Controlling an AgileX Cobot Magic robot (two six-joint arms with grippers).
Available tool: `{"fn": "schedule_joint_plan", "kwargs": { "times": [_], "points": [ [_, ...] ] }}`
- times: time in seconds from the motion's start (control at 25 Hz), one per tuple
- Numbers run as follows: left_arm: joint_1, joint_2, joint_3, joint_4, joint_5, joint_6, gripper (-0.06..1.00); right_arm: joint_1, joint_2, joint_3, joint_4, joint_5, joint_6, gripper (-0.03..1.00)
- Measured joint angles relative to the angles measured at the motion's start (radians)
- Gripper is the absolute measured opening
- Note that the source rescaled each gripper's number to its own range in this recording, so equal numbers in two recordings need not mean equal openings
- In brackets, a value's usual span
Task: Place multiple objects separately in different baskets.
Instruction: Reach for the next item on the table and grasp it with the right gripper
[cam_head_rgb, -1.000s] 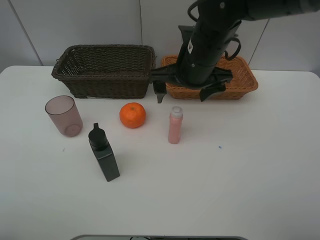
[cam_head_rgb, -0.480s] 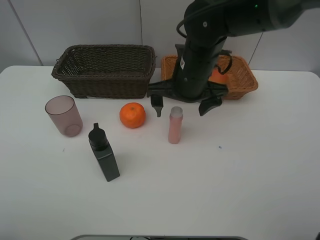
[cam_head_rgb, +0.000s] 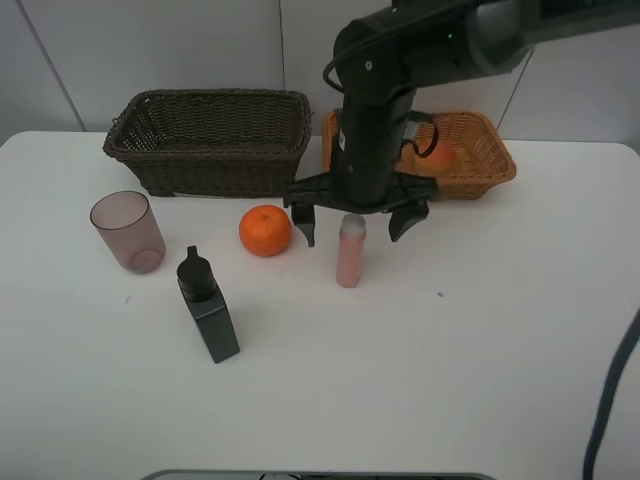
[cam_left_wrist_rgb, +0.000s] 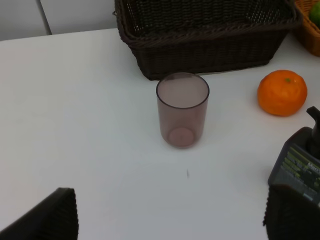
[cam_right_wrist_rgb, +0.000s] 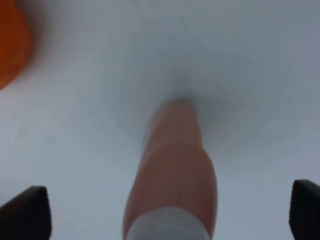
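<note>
Since leaving the tan basket (cam_head_rgb: 478, 184), right hand (cam_head_rgb: 352, 234) now straddles pink bottle (cam_head_rgb: 349, 262) (spread wide, empty).

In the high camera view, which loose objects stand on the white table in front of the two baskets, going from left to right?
translucent pinkish plastic cup → black square bottle → round orange fruit → slim pink bottle with white cap
</note>
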Motion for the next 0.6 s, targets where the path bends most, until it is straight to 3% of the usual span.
{"fn": "schedule_joint_plan", "kwargs": {
  "times": [0.44,0.52,0.6],
  "points": [
    [0.000,0.000,0.001,0.000,0.000,0.000,0.96,0.000,0.059,0.000,0.006,-0.027,0.000,0.99],
    [0.000,0.000,0.001,0.000,0.000,0.000,0.96,0.000,0.059,0.000,0.006,-0.032,0.000,0.93],
    [0.000,0.000,0.001,0.000,0.000,0.000,0.96,0.000,0.059,0.000,0.006,-0.036,0.000,0.78]
  ]
}}
